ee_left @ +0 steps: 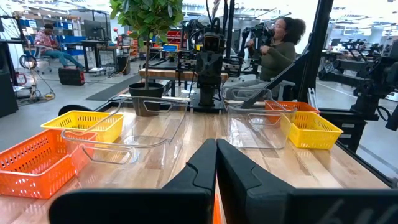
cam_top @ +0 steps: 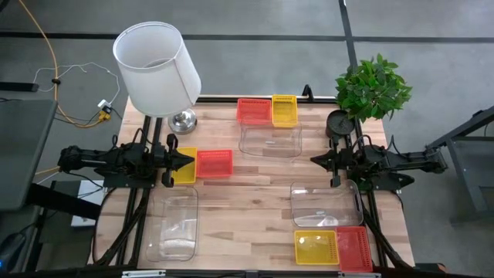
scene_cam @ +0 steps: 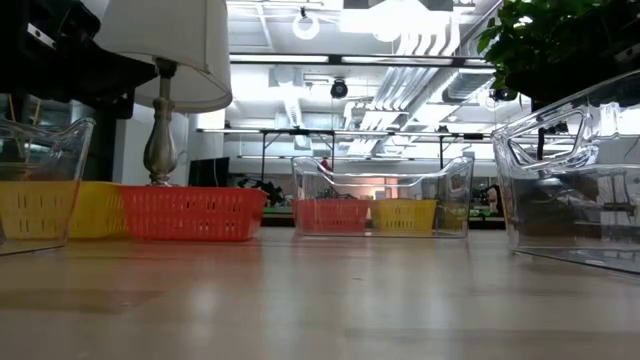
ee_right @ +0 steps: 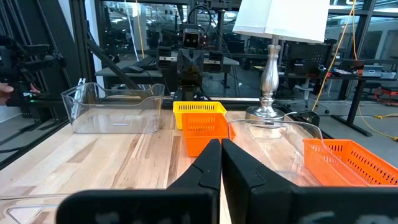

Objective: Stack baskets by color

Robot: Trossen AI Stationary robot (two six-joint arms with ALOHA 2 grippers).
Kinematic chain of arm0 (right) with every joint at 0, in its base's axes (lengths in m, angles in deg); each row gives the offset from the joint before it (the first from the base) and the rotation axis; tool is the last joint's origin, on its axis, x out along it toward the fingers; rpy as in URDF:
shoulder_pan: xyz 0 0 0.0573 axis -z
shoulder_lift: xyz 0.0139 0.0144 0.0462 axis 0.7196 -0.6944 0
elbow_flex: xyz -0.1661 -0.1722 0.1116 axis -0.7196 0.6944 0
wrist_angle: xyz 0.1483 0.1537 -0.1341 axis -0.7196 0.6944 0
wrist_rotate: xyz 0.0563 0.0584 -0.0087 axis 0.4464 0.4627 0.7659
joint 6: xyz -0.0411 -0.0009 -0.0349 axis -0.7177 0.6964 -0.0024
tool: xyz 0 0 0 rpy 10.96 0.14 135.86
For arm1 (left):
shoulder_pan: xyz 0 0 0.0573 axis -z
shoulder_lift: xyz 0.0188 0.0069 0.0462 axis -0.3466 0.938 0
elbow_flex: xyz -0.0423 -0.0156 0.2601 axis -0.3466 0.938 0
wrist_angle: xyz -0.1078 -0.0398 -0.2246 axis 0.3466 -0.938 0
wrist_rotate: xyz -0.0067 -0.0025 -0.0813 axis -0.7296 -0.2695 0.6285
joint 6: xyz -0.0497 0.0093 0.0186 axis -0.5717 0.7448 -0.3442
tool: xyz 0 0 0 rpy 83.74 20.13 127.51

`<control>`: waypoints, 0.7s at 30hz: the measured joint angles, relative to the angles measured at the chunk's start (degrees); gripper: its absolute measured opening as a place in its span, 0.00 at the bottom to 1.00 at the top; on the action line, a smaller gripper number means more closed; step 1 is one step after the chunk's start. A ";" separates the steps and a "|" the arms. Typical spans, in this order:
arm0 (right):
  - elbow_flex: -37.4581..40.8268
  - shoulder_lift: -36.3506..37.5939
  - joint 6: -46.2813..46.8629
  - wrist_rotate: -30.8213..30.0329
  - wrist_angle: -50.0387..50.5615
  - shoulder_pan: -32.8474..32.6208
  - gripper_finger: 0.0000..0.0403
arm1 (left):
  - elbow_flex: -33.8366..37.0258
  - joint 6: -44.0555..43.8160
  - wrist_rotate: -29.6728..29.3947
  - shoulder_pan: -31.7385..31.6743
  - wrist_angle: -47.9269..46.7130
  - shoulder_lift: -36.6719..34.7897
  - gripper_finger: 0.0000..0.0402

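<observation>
Baskets in three red-and-yellow pairs on the wooden table (cam_top: 255, 208): red basket (cam_top: 214, 163) beside yellow basket (cam_top: 184, 166) at the left gripper (cam_top: 185, 160); another pair at the far edge; a third at the near right corner. Clear tubs (cam_top: 270, 140) between them. Both grippers pressed together, holding nothing, right gripper (cam_top: 315, 160) facing the left across the table.

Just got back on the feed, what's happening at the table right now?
Nothing is being handled yet. The left gripper and the right gripper are both shut and empty, waiting at the table's left and right edges. Red and yellow baskets sit side by side in three pairs, unstacked: one pair at the back, one by the left gripper, one at the front right. Three clear tubs lie among them, beside a lamp and a plant.
</observation>
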 joint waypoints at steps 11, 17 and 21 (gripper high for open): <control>0.00 -0.01 0.00 -0.01 0.00 -0.02 0.00 | 0.00 0.00 0.00 0.00 -0.01 -0.01 0.00; 0.00 0.01 0.36 -0.02 -0.43 -0.01 0.00 | 0.01 0.00 -0.01 0.01 -0.01 0.01 0.00; 0.02 0.00 1.46 -0.23 -6.35 0.00 0.00 | 0.02 0.00 0.00 -0.01 -0.01 -0.01 0.00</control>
